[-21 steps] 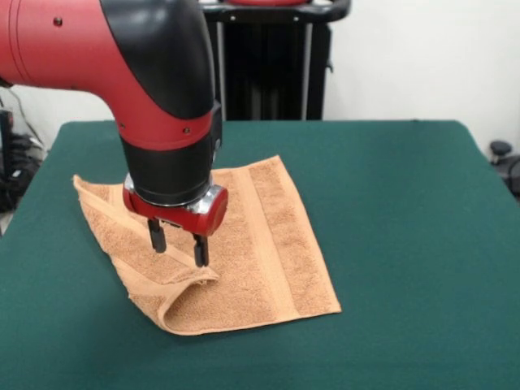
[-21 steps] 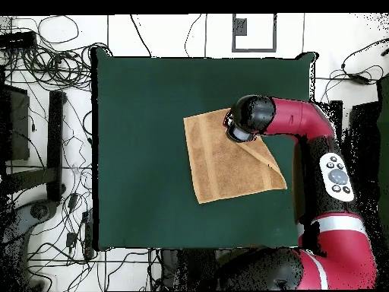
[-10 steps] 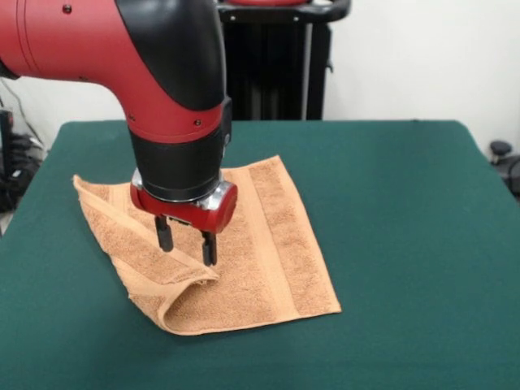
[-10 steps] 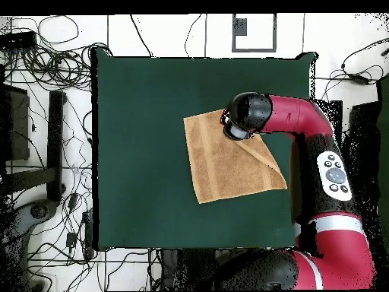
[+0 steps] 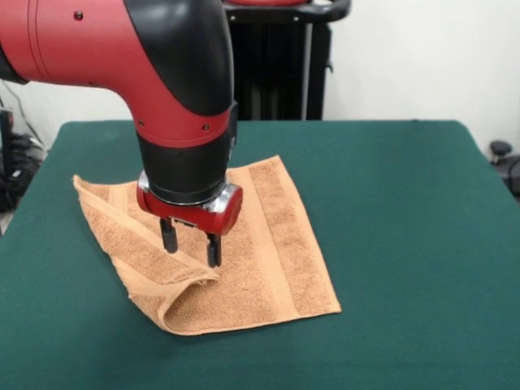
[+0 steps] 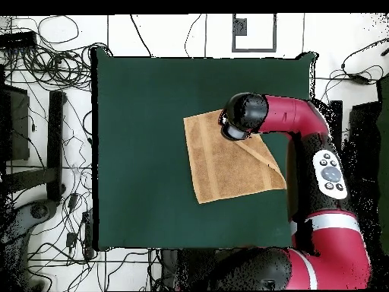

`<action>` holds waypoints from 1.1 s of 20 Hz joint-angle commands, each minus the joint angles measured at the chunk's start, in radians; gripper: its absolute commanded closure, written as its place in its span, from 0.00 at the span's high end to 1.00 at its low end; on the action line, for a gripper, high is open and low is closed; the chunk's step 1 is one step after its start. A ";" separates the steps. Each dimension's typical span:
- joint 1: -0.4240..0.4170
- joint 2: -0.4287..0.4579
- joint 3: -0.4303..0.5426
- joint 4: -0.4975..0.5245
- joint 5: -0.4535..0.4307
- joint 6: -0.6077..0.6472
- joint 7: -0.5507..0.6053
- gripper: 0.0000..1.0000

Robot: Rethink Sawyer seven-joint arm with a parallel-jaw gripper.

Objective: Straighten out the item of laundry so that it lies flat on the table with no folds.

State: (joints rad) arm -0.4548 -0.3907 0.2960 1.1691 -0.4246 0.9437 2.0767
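Note:
The orange-tan towel [image 5: 268,244] lies on the dark green table [image 5: 406,244], its left part folded over in a diagonal flap whose corner sits near the front edge. A woven band runs down its right side. My gripper [image 5: 192,250] hangs just above the folded flap, open, with nothing between its two black fingers. From overhead the towel [image 6: 220,167] shows as a tilted square and the arm's wrist [image 6: 243,115] covers its upper right corner; the fingers are hidden there.
The table's [image 6: 137,152] left half is bare felt. Cables [image 6: 45,68] and equipment lie on the floor beyond the left edge. A black stand [image 5: 268,73] rises behind the table.
The gripper has shifted slightly to the right in the front view over the towel. The towel has not moved.

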 commanded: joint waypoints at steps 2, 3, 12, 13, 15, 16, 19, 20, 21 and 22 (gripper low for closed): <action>0.054 0.092 -0.024 0.015 -0.009 -0.007 0.053 1.00; 0.055 0.094 -0.027 0.014 -0.008 -0.003 0.054 1.00; 0.068 0.124 -0.050 -0.027 0.005 0.024 0.062 1.00; 0.071 0.129 -0.053 -0.034 0.007 0.029 0.062 1.00; 0.074 0.139 -0.057 -0.052 0.013 0.041 0.061 1.00; 0.073 0.149 -0.058 -0.063 0.014 0.045 0.059 1.00; 0.078 0.163 -0.064 -0.085 0.017 0.054 0.064 1.00; 0.078 0.163 -0.066 -0.085 0.019 0.054 0.064 1.00; 0.081 0.168 -0.068 -0.091 0.021 0.057 0.066 1.00; 0.080 0.169 -0.070 -0.092 0.023 0.056 0.065 1.00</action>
State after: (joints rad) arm -0.4189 -0.2958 0.2245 1.1010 -0.4236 0.9435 2.0767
